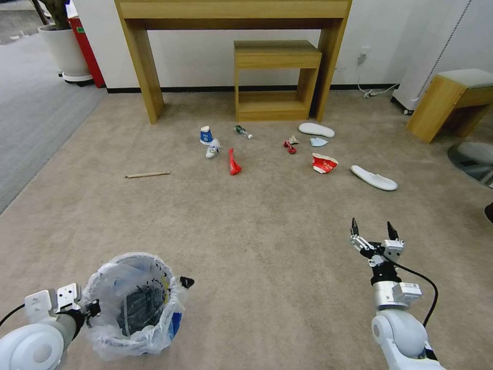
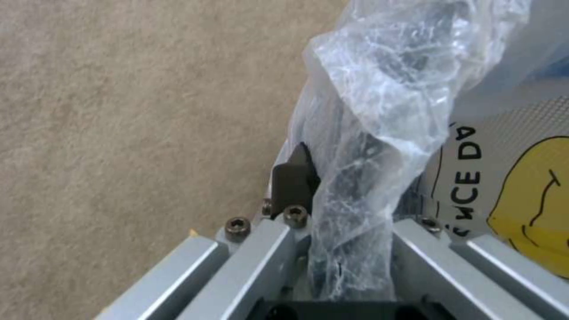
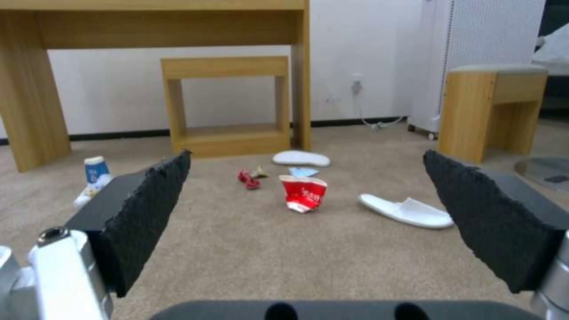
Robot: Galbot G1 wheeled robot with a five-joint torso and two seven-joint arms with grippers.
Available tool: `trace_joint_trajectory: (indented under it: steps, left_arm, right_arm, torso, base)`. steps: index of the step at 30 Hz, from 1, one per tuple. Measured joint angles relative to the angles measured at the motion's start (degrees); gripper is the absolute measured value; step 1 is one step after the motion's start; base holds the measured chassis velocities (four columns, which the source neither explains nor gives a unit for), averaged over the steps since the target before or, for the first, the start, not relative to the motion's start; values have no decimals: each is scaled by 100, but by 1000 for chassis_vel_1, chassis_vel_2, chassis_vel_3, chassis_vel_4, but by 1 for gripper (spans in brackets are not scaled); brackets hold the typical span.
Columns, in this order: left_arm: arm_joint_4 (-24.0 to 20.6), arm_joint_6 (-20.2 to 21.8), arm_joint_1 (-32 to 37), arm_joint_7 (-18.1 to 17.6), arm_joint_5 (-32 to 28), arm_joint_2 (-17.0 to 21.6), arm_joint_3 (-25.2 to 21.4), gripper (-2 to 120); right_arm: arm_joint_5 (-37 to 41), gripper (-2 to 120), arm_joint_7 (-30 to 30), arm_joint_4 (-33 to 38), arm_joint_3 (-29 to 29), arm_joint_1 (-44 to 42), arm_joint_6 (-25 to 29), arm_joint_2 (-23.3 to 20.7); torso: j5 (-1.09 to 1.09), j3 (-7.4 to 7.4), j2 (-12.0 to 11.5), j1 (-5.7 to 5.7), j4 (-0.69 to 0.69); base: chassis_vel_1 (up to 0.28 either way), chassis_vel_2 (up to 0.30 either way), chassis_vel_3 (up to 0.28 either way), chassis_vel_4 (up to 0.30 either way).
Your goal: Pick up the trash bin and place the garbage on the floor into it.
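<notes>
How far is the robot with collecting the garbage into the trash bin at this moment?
Done: the left gripper holds the trash bin, jaws shut on its rim and plastic liner. In hand: the right gripper hangs open over bare floor, carrying nothing. Left: all the litter lies ahead on the carpet, including the blue cup, red wrapper, red bowl and both slippers.

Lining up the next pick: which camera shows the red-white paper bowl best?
The right wrist view: the red-white paper bowl lies centred between the open right gripper pads, crumpled on the floor. The head view shows it smaller, from above.
</notes>
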Motion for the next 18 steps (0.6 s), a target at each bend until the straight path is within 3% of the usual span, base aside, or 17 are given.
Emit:
trace_joint_trajectory:
  steps: [10, 18]
  left_arm:
    - [-256, -22, 37, -55, -185, -22, -142, 0]
    - [-448, -28, 136, -571, -943, 282, -350, 0]
  right_arm:
    - [140, 100, 93, 15, 10, -3, -72, -88]
    - [265, 100, 137, -80, 51, -20, -94, -189]
  torso:
    - [1, -1, 0, 0, 0]
    - [1, -1, 1, -1, 0]
  base:
    - [0, 0, 0, 0]
    - [0, 0, 0, 0]
